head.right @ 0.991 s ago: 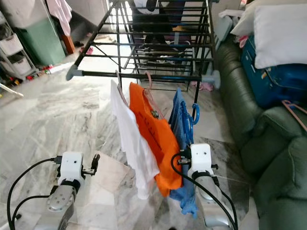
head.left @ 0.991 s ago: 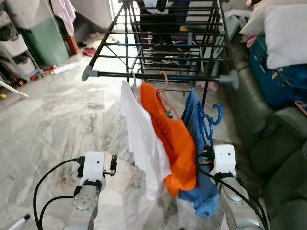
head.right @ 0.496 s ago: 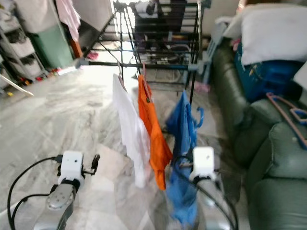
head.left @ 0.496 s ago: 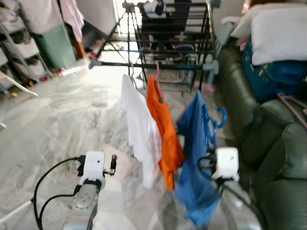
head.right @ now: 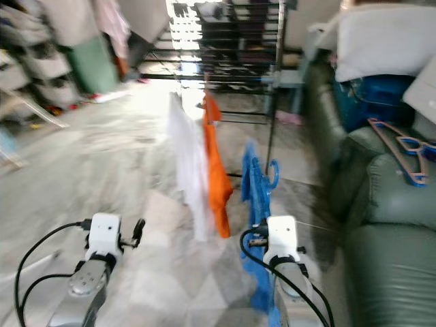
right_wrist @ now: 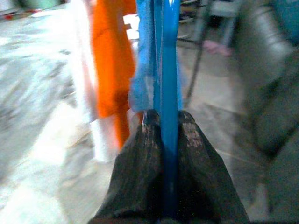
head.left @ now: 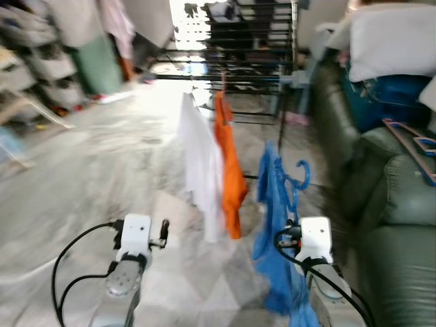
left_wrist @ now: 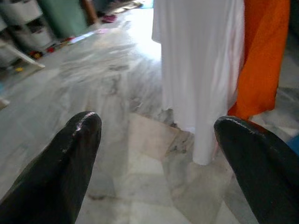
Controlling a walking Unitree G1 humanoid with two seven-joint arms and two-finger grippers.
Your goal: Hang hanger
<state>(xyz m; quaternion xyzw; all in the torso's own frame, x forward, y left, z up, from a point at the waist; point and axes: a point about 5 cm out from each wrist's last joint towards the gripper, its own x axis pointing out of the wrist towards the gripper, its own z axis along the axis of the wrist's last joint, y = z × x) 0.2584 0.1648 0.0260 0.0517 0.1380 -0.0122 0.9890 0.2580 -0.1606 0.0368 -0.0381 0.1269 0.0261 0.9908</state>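
Note:
A blue hanger (right_wrist: 168,70) carrying a blue garment (head.left: 274,225) is pinched in my right gripper (right_wrist: 166,126), which is shut on it. Its hook (head.left: 300,176) curls free in the air, well short of the drying rack's front bar (head.left: 225,76). A white shirt (head.left: 199,162) and an orange shirt (head.left: 231,163) hang from that bar, left of the blue garment. My left gripper (left_wrist: 159,154) is open and holds nothing, low over the marble floor and facing the white shirt (left_wrist: 201,70).
A green sofa (head.left: 402,204) runs along the right, with pink and blue hangers (head.left: 411,138), a blue bag (head.left: 381,95) and a white pillow (head.left: 392,41) on it. Shelves and a green bin (head.left: 95,65) stand at the far left. The views are blurred.
The whole view has pulled back, so the rack looks farther off. The blue garment has stayed with my right gripper and now hangs apart from the orange shirt.

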